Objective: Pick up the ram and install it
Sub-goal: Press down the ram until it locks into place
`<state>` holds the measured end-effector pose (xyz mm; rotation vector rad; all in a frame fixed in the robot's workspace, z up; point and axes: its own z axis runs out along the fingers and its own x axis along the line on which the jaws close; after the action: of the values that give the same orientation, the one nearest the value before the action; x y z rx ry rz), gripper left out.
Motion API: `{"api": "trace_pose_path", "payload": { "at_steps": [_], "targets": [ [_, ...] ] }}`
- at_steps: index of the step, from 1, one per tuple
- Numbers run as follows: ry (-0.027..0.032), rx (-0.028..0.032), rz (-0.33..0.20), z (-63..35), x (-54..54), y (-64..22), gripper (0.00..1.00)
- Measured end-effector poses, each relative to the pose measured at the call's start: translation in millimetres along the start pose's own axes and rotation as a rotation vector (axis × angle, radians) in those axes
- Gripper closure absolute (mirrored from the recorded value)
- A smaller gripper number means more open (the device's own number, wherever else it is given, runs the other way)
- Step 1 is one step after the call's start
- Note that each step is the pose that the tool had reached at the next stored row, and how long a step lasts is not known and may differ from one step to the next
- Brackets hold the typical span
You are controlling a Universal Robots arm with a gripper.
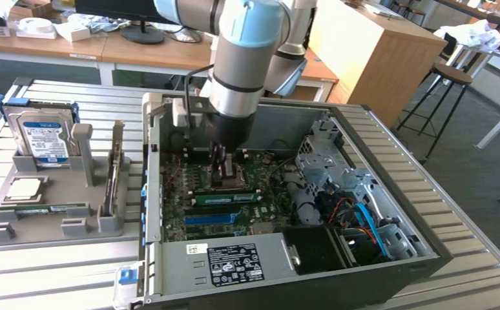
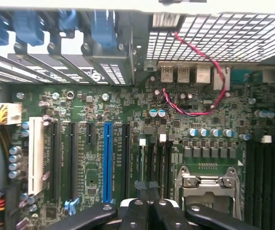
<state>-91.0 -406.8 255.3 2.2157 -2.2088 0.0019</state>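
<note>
Ram [image 1: 226,197] was a thin green stick, seated on edge in a motherboard slot just beside the blue slot [image 1: 211,219]. The open case [image 1: 353,116] sat on a slatted metal table [image 1: 61,271], toward the edge at the exterior view's right, with wooden desks [image 1: 146,51] behind. Jaws [image 1: 224,177] were clenched on nothing, just above the ram; I could not tell whether they touched it.

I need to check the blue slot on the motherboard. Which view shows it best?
The wrist view: the blue slot runs nearly full length, unobstructed. The exterior view shows it as a short blue strip.
</note>
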Motion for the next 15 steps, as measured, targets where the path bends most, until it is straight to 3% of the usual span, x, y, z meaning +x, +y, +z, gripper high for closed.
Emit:
{"api": "trace_pose_path", "payload": {
  "at_steps": [7, 15],
  "targets": [
    [0.0000, 0.0000, 0.000, -17.9, 0.2, 0.1, 0.90],
    [-0.0001, 0.0000, 0.000, -29.8, 0.3, 0.2, 0.90]
  ]
}}
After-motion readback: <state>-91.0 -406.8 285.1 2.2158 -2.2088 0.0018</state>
